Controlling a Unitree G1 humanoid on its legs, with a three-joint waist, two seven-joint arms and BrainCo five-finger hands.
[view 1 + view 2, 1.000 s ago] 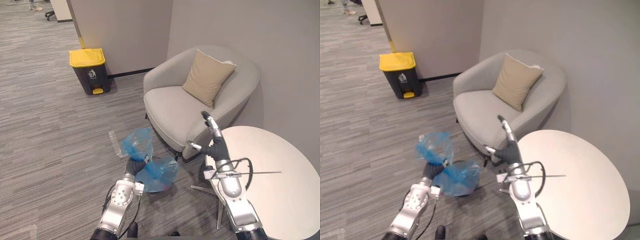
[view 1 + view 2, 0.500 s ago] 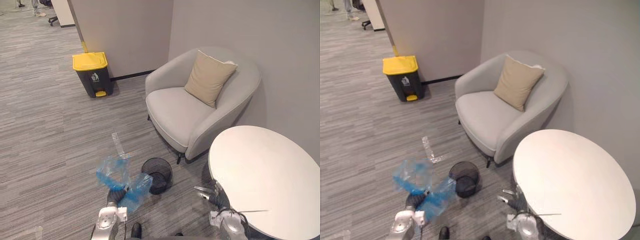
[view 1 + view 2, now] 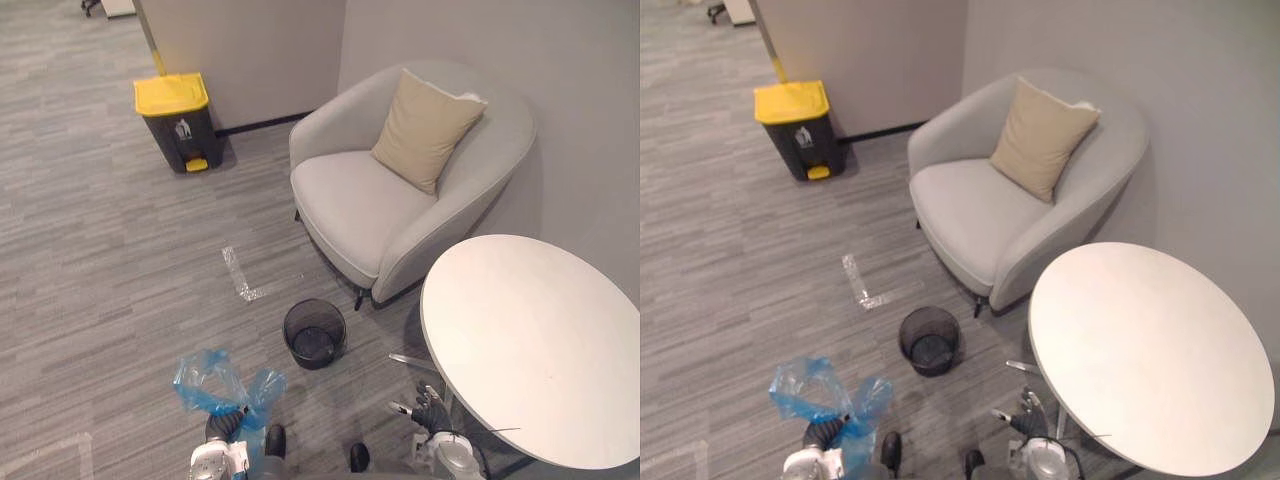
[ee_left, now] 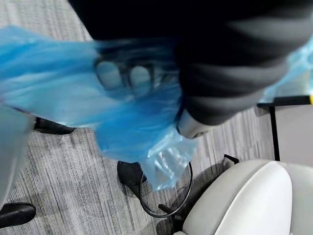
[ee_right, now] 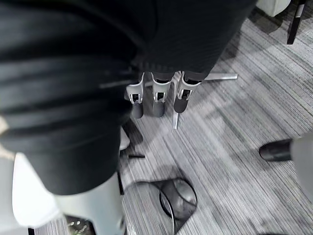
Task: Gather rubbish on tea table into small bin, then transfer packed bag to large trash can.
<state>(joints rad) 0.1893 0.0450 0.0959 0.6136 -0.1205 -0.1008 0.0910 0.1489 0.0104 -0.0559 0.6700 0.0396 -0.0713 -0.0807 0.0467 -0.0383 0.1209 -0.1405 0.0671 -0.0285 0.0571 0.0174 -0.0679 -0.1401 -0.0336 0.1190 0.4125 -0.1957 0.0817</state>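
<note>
Blue rubbish bag (image 3: 222, 382): near left of scene, held up off the carpet, its neck bunched into the left hand (image 3: 226, 428). Loose top of the bag flares up and out above the grip. In the left wrist view the fingers (image 4: 121, 76) show through the blue film, curled into the plastic and clamped on it.

Small bin (image 3: 314, 333), black mesh, upright on the carpet just right of and beyond the bag, apart from it.

Right hand (image 5: 155, 100): low at near right beside the table's edge, fingers straight in a row, holding nothing.

Round white tea table (image 3: 540, 345) at right. Grey armchair (image 3: 360, 200) with tan cushion (image 3: 428, 130) beyond it. Large trash can (image 3: 178, 122), yellow lid closed, far left by the wall, well apart from the bag. Tape mark (image 3: 240, 275) on the floor between.
</note>
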